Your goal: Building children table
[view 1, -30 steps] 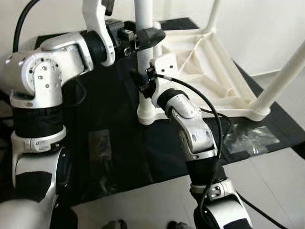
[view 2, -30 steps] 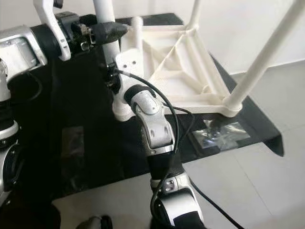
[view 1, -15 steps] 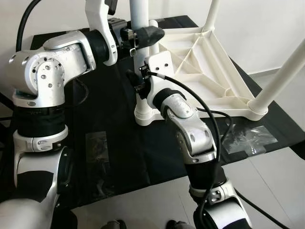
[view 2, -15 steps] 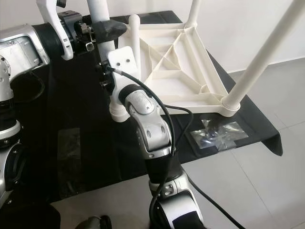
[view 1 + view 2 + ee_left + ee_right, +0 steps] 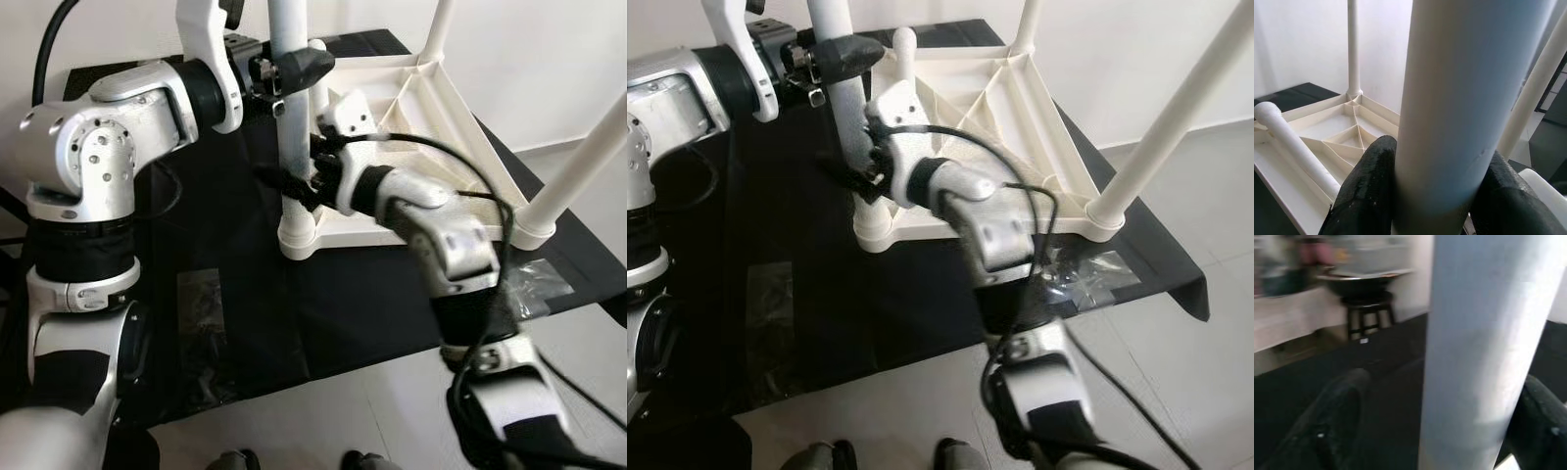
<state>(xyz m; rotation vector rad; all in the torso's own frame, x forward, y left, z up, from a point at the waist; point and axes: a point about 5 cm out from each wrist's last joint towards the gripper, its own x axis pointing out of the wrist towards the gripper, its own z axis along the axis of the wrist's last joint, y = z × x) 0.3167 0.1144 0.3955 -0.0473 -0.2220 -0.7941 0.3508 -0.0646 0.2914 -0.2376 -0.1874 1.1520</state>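
Table leg (image 5: 292, 147) stands upright, apparently socketed.

A black cloth (image 5: 921, 304) is being spread over a low surface, its edge hanging toward the pale tiled floor (image 5: 1176, 392). Behind the cloth, a plain white wall (image 5: 1136, 59) is being lit evenly. A dark stool (image 5: 1369, 308) is standing beyond the cloth, blurred.
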